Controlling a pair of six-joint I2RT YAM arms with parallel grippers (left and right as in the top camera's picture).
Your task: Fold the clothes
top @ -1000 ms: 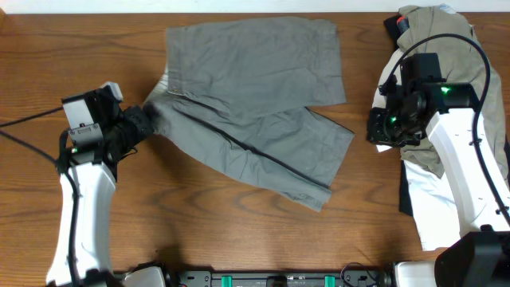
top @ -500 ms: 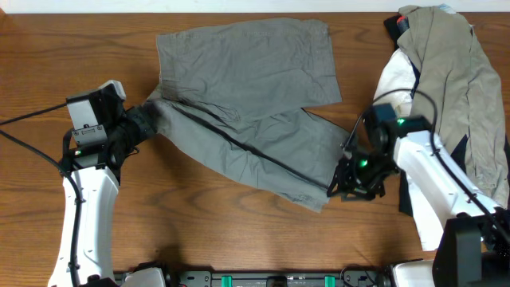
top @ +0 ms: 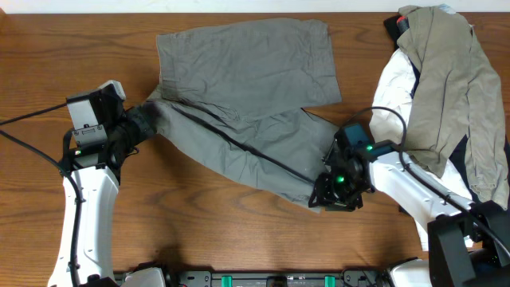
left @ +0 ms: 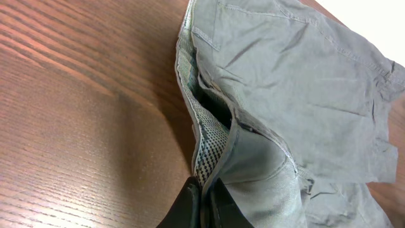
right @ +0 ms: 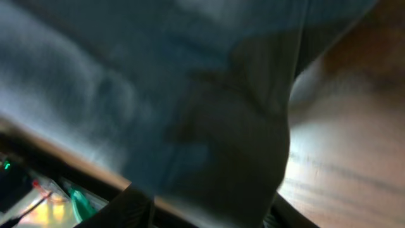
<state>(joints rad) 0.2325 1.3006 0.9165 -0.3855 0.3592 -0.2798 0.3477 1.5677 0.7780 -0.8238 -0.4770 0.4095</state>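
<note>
right gripper (top: pixel 323 198): shifted left in the last half second, now over near-right hem corner of shorts (top: pixel 247 88); wrist view blurred, part open
left gripper (top: pixel 137 127): unmoved, clamped on waistband at shorts' left end
shorts: spread mid-table, legs pointing right
edges: far leg close to far table (top: pixel 48 48) edge
room: bare wood near and left; pile (top: pixel 446 72) of khaki and white garments at far right

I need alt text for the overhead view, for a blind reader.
Grey shorts lie spread on a wooden table; the left tool grips their waistband and the right tool is at a leg hem. Other garments are piled on the right.
</note>
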